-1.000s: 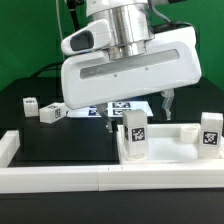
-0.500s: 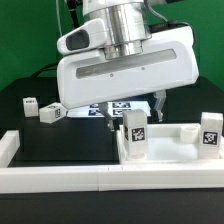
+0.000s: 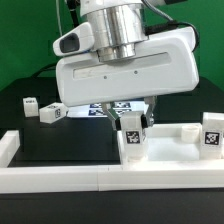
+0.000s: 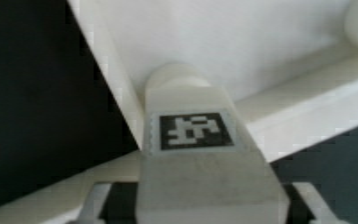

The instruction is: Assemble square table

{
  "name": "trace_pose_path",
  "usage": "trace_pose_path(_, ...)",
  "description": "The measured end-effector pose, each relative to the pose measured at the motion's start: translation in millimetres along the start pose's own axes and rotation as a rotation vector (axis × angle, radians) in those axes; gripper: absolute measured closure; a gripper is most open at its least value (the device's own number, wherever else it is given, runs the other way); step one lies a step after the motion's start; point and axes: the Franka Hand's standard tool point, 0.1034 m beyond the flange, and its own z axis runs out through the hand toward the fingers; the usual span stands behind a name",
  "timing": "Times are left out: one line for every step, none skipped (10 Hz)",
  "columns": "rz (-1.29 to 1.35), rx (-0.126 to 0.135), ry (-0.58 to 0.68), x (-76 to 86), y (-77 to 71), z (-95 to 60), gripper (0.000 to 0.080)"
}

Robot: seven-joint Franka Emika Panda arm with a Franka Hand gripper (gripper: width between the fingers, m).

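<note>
My claw (image 3: 133, 120) low over an upright tagged leg (image 3: 132, 138), fingers (image 4: 115, 200) close on either side of it, pinching or not I cannot tell, leg standing on the white slab's (image 3: 170, 145) left end, near right, second leg (image 3: 211, 133) at its right end, third leg (image 3: 50, 113) and fourth leg (image 3: 30, 104) far left.

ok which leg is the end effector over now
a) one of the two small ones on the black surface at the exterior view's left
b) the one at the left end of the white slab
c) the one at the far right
b: the end effector hangs right over the leg at the left end of the slab, and the wrist view shows its tag.
</note>
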Motion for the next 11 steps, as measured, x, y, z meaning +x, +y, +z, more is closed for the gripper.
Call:
trace_pose_path(0.126,-0.012,0.004,-0.1,0.5,-0.1,0.0507)
trace_pose_path(0.257,-0.022,0.008,-1.1,0.8,-0.1,0.0507)
trace_pose_path(0.413,-0.033,0.010,-2.6,0.8,-0.2,0.0507)
trace_pose_path(0.578,-0.039,0.009,-5.3,-0.2,1.4,0.0505)
trace_pose_path(0.735,-0.034,0.010,-6.8,-1.4,2.5,0.0505)
trace_pose_path(0.839,-0.026,0.009,-7.1,-1.0,2.7,0.0505)
trace_pose_path(0.920,-0.010,0.000,-7.0,0.5,2.4,0.0504)
trace_pose_path(0.978,0.008,-0.007,-7.4,1.8,2.2,0.0504)
trace_pose_path(0.966,0.009,-0.010,-8.2,0.9,2.4,0.0504)
trace_pose_path(0.934,0.008,-0.011,-8.6,0.9,3.1,0.0504)
trace_pose_path(0.862,0.002,-0.009,-8.8,0.0,3.5,0.0327)
